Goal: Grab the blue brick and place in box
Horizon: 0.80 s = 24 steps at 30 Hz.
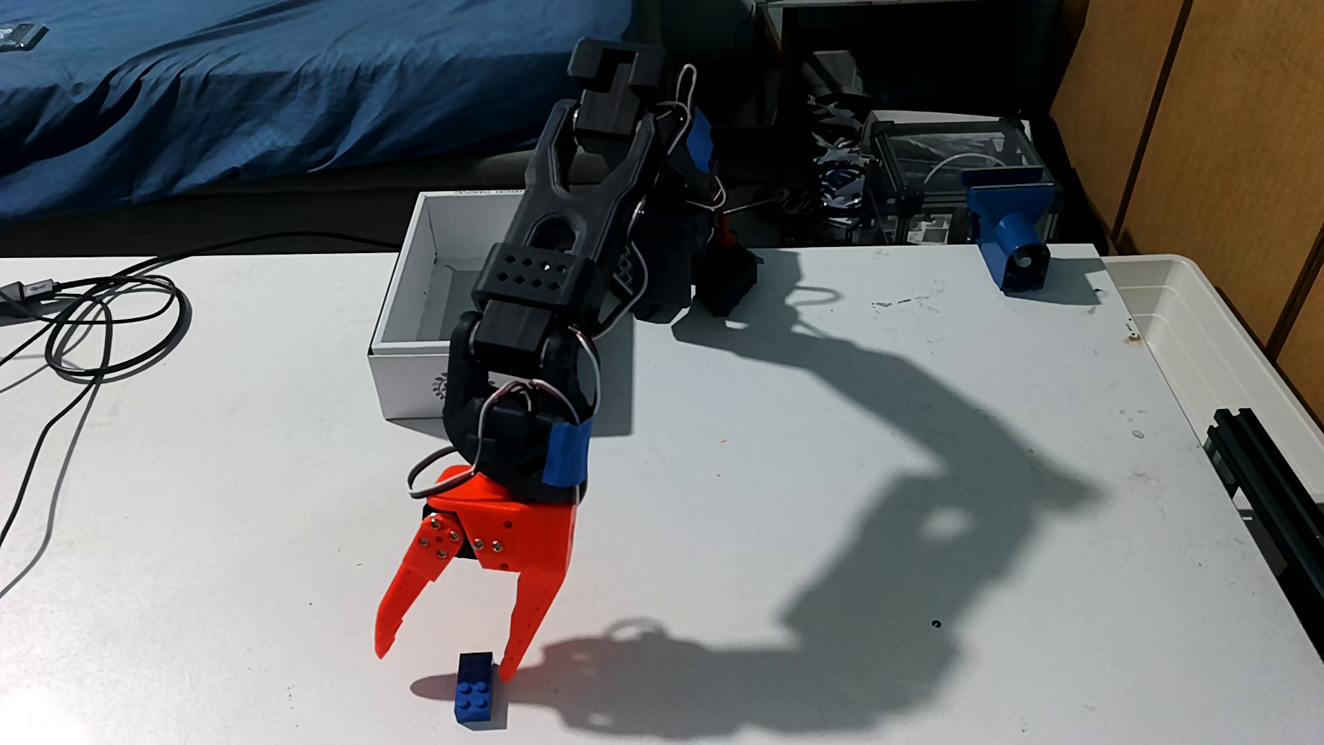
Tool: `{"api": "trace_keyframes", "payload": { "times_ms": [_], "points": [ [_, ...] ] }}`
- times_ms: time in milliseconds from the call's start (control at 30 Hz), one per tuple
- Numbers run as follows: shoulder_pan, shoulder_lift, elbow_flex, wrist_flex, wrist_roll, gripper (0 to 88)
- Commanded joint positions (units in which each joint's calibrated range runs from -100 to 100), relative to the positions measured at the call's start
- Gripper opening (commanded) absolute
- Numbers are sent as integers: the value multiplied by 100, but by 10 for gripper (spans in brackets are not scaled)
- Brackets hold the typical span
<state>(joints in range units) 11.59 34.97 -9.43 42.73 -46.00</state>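
The small blue brick (476, 689) lies on the white table near the front edge, studs up. My orange gripper (445, 666) hangs just behind it, part open, pointing down at the table. One fingertip (510, 670) sits right beside the brick's far right corner; the other fingertip (383, 647) is well off to the brick's left. Nothing is held between the fingers. The white box (408, 383) stands open behind the black arm, which covers most of its right half; part of a dark emblem shows on its near side.
Black cables (93, 322) coil at the table's left. A blue printed mount (1006, 229) stands at the back right, a translucent plastic tub (1218, 337) along the right edge. The arm's dark shadow falls across the table's right half.
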Motion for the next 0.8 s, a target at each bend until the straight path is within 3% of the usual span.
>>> {"api": "trace_keyframes", "payload": {
  "times_ms": [0,167,767],
  "points": [
    [-74,-51,-210,-64,-28,292],
    [-96,-51,-184,-64,-28,248],
    [-119,237,-308,-29,-22,248]
  ]
}}
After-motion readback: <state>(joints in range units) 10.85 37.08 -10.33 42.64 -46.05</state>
